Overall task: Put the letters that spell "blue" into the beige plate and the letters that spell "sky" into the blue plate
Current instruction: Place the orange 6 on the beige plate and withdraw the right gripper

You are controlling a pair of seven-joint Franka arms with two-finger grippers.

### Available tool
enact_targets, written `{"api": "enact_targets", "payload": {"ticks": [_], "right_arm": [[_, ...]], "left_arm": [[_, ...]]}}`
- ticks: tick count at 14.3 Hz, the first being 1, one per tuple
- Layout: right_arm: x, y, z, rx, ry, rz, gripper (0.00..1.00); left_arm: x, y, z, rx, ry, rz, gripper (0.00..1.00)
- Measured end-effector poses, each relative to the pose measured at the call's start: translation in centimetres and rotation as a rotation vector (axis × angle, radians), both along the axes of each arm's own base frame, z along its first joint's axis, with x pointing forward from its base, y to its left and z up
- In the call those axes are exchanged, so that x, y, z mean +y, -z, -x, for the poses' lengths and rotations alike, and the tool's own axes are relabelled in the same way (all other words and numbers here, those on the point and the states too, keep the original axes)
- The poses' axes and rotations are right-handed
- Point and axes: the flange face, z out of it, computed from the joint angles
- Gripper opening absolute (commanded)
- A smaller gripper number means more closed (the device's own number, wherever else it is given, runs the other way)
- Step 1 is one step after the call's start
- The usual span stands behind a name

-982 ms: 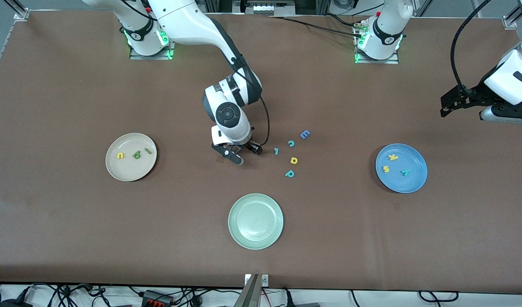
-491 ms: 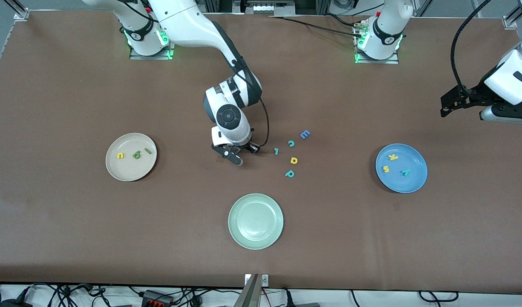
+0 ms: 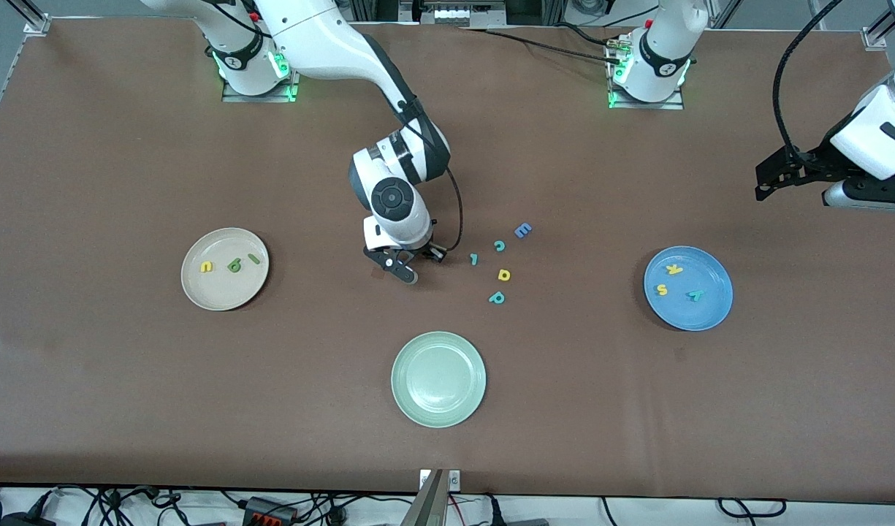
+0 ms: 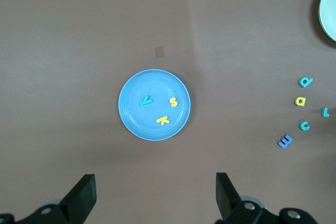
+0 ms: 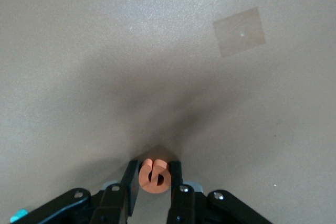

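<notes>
My right gripper is down at the table's middle, and in the right wrist view its fingers press both sides of the orange e. The beige plate toward the right arm's end holds the yellow u, dark green b and light-green l. The blue plate toward the left arm's end holds the yellow k, yellow s and teal y. My left gripper waits open, high over that end; its wrist view shows the blue plate below.
A pale green plate lies nearer the front camera than my right gripper. Beside that gripper, toward the left arm's end, lie a teal l-like piece, teal c, blue E, yellow d and teal p.
The right gripper's fingers have drawn together at the table. The arm itself has hardly shifted, and the left arm has stayed still.
</notes>
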Motion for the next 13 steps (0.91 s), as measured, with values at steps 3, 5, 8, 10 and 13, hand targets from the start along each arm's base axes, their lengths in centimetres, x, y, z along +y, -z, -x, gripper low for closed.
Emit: {"api": "enact_targets", "payload": {"ticks": [3, 5, 8, 10, 13], "right_arm": [[0.0, 0.0, -0.1, -0.001, 0.001, 0.000, 0.17], [-1.1, -0.6, -1.1, -0.018, -0.004, 0.013, 0.17], [-6.9, -3.1, -5.3, -0.026, -0.067, 0.078, 0.17], [-12.3, -5.6, -8.3, -0.016, -0.117, 0.122, 0.17], [-21.3, -7.8, -10.9, 0.076, -0.238, 0.144, 0.17]], "left_arm": [[0.0, 0.0, 0.0, 0.000, 0.000, 0.000, 1.00], [0.0, 0.0, 0.0, 0.000, 0.000, 0.000, 1.00], [0.0, 0.0, 0.0, 0.001, 0.000, 0.000, 1.00], [0.0, 0.0, 0.0, 0.001, 0.000, 0.000, 1.00], [0.0, 0.0, 0.0, 0.001, 0.000, 0.000, 1.00]]}}
